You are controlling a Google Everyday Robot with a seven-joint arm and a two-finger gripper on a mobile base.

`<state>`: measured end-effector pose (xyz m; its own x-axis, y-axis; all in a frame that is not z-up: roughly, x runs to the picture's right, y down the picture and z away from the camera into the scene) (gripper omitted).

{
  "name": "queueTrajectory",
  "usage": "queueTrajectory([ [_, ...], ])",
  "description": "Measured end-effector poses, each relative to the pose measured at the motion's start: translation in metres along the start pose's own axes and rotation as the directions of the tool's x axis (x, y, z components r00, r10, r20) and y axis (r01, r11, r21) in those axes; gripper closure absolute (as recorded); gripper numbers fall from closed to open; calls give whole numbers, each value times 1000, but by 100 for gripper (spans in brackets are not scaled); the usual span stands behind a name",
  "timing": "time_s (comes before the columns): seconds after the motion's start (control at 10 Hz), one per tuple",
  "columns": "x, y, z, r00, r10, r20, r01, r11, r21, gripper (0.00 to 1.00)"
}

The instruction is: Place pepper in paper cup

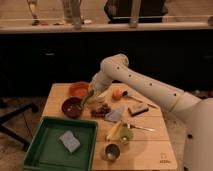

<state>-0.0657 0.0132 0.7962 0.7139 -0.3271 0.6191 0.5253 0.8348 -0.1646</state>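
My gripper [93, 92] is at the back left of the wooden table [150, 142], at the end of the white arm that reaches in from the right. It is shut on the slim green pepper [87, 98]. The pepper hangs down and to the left, its lower tip seen against the right rim of the dark red bowl [72, 107]. An off-white shape just right of the gripper, under the wrist, looks like the paper cup [104, 94]. The arm hides most of it.
A small orange fruit [117, 94], a spoon [132, 98] and a brown block [137, 110] lie to the right. A dark cluster [101, 110], a yellow vegetable [113, 131], a light green cup [125, 135] and a metal cup [111, 151] sit nearer. A green tray [42, 152] holds a grey sponge [70, 141].
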Motion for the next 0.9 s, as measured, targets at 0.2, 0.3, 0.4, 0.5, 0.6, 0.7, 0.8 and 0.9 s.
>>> queueTrajectory([
  [0.2,4,-4,3,1000,10,15,-10,1000,7,100],
  [0.3,7,-3,6,999,18,30,-19,1000,13,100],
  [0.4,8,-2,9,998,26,57,-27,999,22,100],
  [0.5,10,-1,12,996,33,78,-35,999,27,100],
  [0.6,11,1,15,995,37,90,-39,999,27,100],
  [0.7,11,2,16,995,39,96,-42,999,27,100],
  [0.8,13,3,17,995,41,96,-43,999,23,100],
  [0.9,16,3,17,995,43,85,-44,999,16,100],
])
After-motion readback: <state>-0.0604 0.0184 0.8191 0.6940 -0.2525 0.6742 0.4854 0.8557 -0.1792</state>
